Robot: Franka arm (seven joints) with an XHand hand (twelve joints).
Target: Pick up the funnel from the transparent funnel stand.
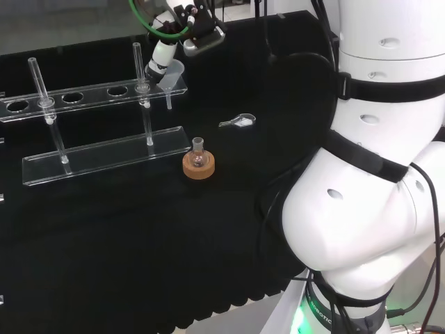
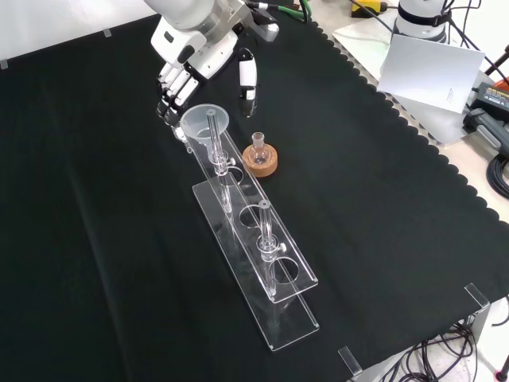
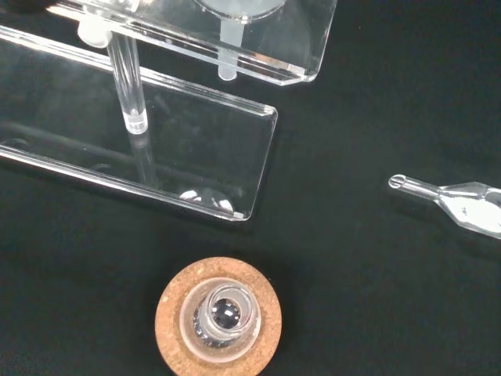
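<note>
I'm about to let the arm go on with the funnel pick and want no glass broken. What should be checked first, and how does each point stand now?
1. Funnel seated in the end hole of the clear stand, stem down: ok.
2. Hand at the funnel: ok, it sits just behind the rim in the front view.
3. Fingers round the funnel: cannot tell; they reach its rim, but contact is not clear.
4. Glass tube beside the funnel clear of the fingers: cannot tell, it stands very close.
5. Small flask on its cork ring away from the lift path: ok, apart from the stand.
6. Small glass piece on the cloth: ok, lying apart.
</note>
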